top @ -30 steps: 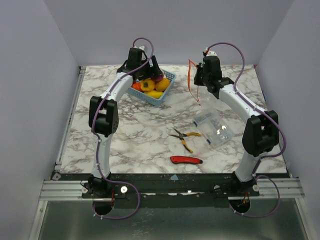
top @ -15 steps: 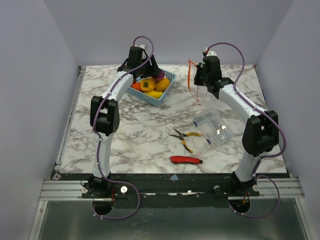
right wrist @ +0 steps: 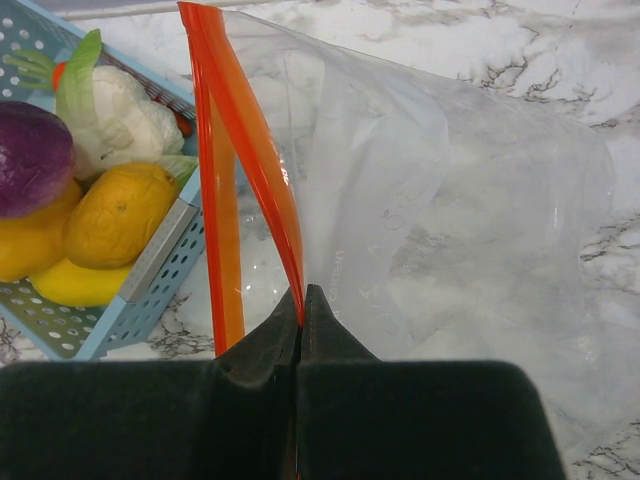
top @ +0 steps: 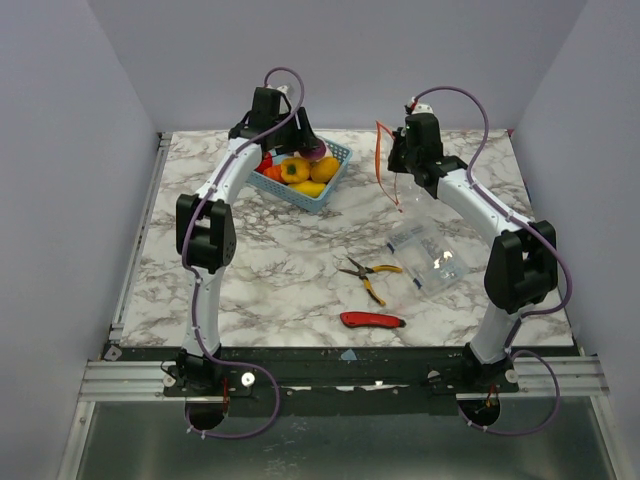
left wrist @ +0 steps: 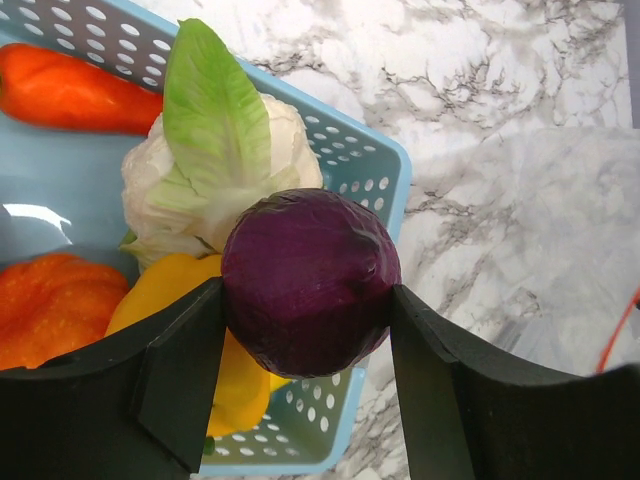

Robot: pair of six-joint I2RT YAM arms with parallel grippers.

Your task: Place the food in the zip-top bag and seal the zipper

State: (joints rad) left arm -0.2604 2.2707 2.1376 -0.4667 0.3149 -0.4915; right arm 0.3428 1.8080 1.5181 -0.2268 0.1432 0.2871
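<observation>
My left gripper (left wrist: 307, 300) is shut on a round purple food piece (left wrist: 310, 265), held over the right corner of the light blue mesh basket (left wrist: 385, 175). In the basket lie a white cauliflower with a green leaf (left wrist: 215, 150), an orange carrot (left wrist: 70, 90), several yellow pieces (left wrist: 165, 295) and an orange one (left wrist: 45, 310). My right gripper (right wrist: 302, 298) is shut on the red-orange zipper (right wrist: 250, 160) of the zip-top bag (right wrist: 460, 200). The bag's mouth gapes and it hangs above the table to the right of the basket (top: 335, 175).
A stiff clear packet (top: 425, 255) lies under the right arm. Yellow-handled pliers (top: 368, 272) lie in the middle of the marble table (top: 270, 270), and a red utility knife (top: 372, 320) lies near its front edge.
My left gripper has closed on the purple piece and risen a little over the basket. The right arm and the bag have not moved.
</observation>
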